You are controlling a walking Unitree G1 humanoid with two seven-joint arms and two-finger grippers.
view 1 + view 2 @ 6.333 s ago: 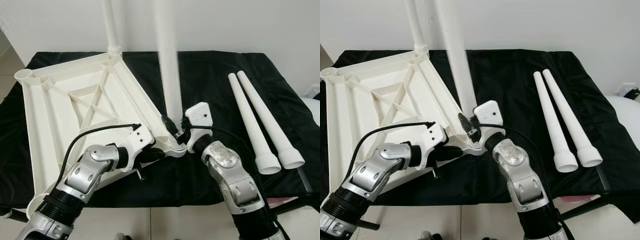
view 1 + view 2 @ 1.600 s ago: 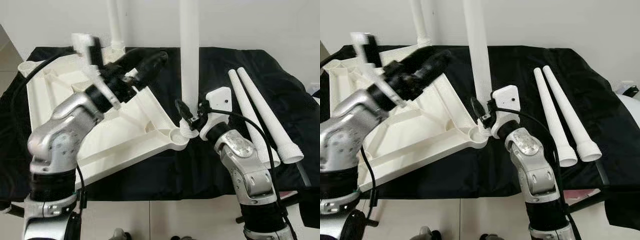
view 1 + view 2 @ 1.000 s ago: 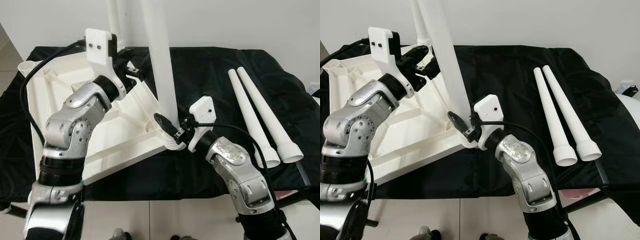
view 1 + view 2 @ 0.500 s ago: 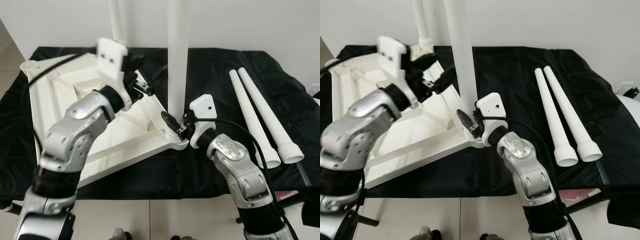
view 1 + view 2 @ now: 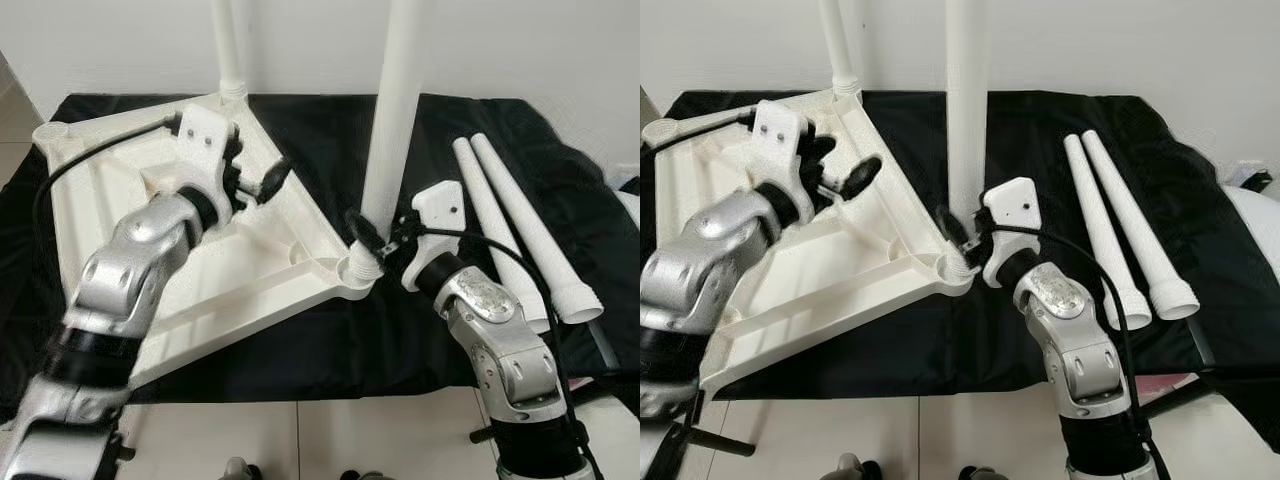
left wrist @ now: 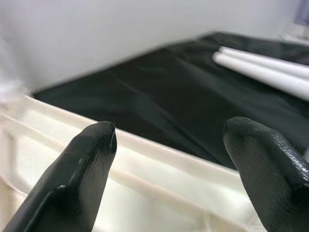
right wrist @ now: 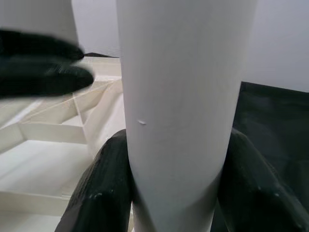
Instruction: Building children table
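Right wrist view: right pincer (image 7: 169, 179) clamps the smooth white leg (image 7: 183, 96); left pincer (image 6: 169, 159) gapes above the ribbed tabletop (image 5: 130, 230).

A black cloth-covered table (image 5: 300, 340) carries the inverted white tabletop (image 5: 120, 230) beside the left gripper (image 5: 262, 180); two loose legs (image 5: 520, 235) lie beyond the right gripper (image 5: 365, 238).

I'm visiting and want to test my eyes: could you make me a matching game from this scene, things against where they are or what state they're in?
Things:
1. right end effector
2. left end effector
3. two loose table legs
4. upturned tabletop

States:
A. lying side by side on the black cloth
B. open, above the tabletop's ribs
C. shut on the upright leg at the near corner
D. underside up, ribs showing

Pairs: 1-C, 2-B, 3-A, 4-D
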